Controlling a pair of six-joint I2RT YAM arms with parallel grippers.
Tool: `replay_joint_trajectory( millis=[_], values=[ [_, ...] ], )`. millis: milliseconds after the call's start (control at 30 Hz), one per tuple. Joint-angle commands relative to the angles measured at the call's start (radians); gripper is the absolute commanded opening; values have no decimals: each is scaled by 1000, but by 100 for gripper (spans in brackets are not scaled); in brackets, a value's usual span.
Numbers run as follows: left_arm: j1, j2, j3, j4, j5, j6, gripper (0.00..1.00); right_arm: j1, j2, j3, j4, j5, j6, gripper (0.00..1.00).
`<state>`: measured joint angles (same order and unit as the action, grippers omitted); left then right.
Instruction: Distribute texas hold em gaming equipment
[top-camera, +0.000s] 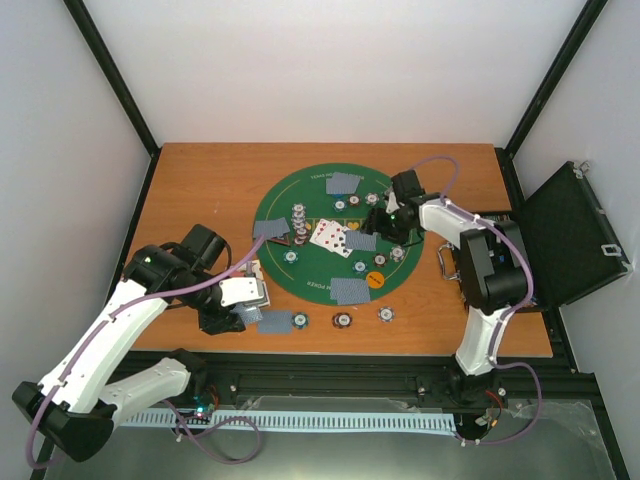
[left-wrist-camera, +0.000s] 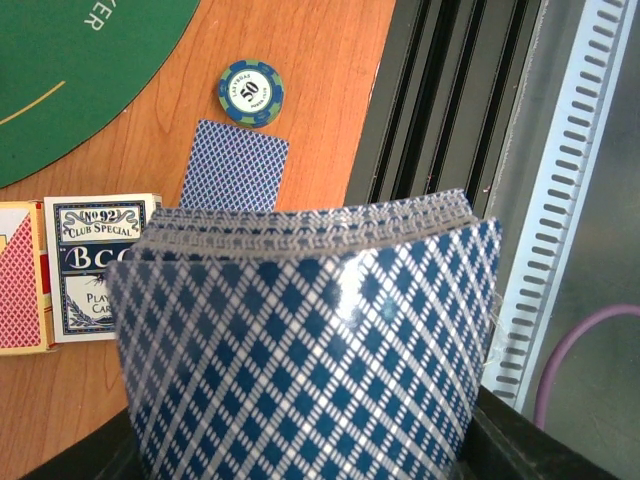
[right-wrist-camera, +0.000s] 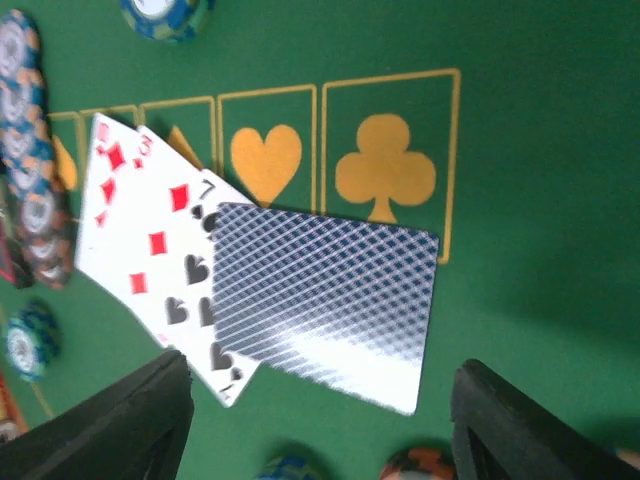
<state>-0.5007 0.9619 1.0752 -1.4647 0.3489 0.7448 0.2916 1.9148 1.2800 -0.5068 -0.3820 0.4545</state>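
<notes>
My left gripper (top-camera: 250, 297) is shut on a bowed deck of blue-backed playing cards (left-wrist-camera: 310, 350) that fills the left wrist view and hides its fingers. It hangs over the wood near the table's front edge. One face-down card (left-wrist-camera: 235, 165) and a teal chip (left-wrist-camera: 251, 92) lie beyond it. My right gripper (right-wrist-camera: 320, 430) stands open over the green mat (top-camera: 310, 190). A face-down card (right-wrist-camera: 325, 300) lies under it, partly on a seven of spades (right-wrist-camera: 195, 310) and a diamond card (right-wrist-camera: 140, 220). Nothing sits between its fingers (right-wrist-camera: 530, 430).
Card pairs (top-camera: 343, 183) (top-camera: 270, 229) (top-camera: 350, 290) lie on the mat, a single card on the wood. Chips (top-camera: 343, 320) (top-camera: 386, 314) sit below the mat, a stack (right-wrist-camera: 30, 180) beside the face-up cards. An orange disc (top-camera: 377, 280), card boxes (left-wrist-camera: 95, 265), open black case (top-camera: 570, 235).
</notes>
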Motion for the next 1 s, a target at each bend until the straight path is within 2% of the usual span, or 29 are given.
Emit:
replay_joint_trajectory(
  millis=[0,167,300,433,633,967],
  values=[
    [-3,-1,45,-11,24,3,36,0,-179,-61,8,-2,36,75],
    [-3,5,47,-4,29,-3,36,141,-386,-239,168,-188,182,81],
    [-2,11,46,7,36,-10,36,350,-531,-418,486,-271,407,86],
    [-2,17,42,16,35,-13,36,546,-591,-535,758,-251,607,89],
    [-2,27,40,26,34,-14,36,717,-533,-519,881,-207,664,90],
    [-2,26,41,25,27,-13,36,808,-381,-440,1005,-222,705,88]
  ],
)
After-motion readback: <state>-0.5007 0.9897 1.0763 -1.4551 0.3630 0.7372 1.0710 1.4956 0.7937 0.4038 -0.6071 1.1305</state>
